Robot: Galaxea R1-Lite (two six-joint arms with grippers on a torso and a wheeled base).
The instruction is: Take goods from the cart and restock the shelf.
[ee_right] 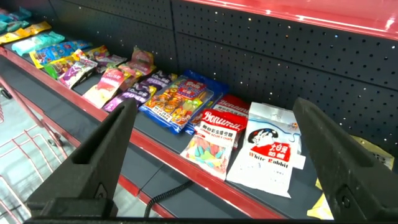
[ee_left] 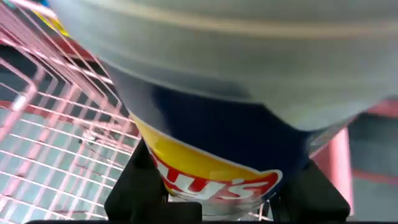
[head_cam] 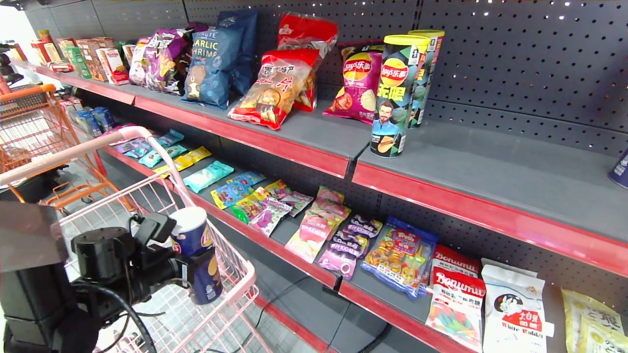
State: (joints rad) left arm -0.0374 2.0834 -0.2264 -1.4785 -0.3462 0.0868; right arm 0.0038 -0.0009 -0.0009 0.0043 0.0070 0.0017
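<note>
While it hangs over the pink cart (head_cam: pixel 244 275), the left gripper (head_cam: pixel 189 272) pinches a blue chip can (head_cam: pixel 197 241). The right gripper (ee_right: pixel 214 106) is spread wide.

Place: shop, snack aisle.
Shelves (head_cam: pixel 490 166): red-edged, pegboard-backed, 10 to 3 o'clock.
Stock: crisp bags (head_cam: pixel 272 88), sweets packets (head_cam: pixel 314 233).
Carts: pink cart (head_cam: pixel 73 153), 8 o'clock; orange cart (head_cam: pixel 29 125), 9 o'clock.

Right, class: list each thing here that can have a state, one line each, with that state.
blue can: lid on, held roughly upright above pink cart
left gripper: shut on blue can
right gripper: open, empty
yellow-lidded cans: upright, lids on, upper shelf
red snack bag: leaning back
</note>
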